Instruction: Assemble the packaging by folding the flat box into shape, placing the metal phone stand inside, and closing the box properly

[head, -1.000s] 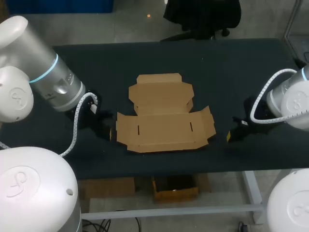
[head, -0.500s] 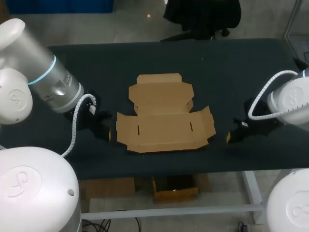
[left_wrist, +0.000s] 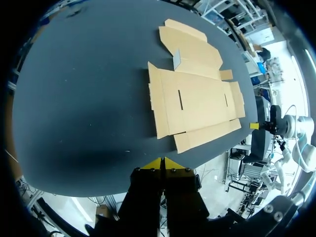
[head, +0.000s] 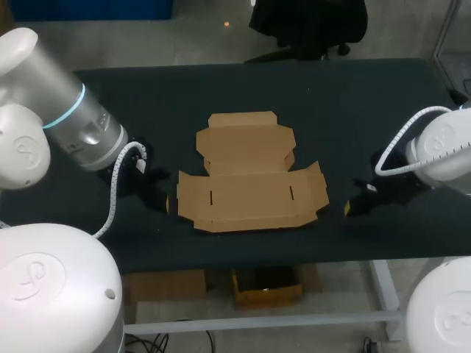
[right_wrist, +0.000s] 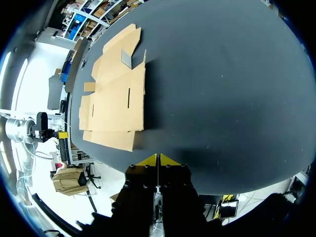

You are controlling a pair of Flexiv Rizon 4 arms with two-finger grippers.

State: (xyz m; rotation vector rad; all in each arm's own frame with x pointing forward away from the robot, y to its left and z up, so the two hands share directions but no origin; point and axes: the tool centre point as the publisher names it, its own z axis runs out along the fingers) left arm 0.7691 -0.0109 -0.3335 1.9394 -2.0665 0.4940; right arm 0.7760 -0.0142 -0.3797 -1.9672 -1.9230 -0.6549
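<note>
The flat box [head: 250, 173] lay unfolded in the middle of the bench [head: 353, 103], between the two tools. The left tool [head: 168, 204] sat low, close to the box's near left corner, its yellow tips pressed together on nothing. The right tool [head: 347, 209] sat near the box's right flap but apart from it, its tips likewise pressed together and empty. In each wrist view the box lay ahead of that arm's tool.
</note>
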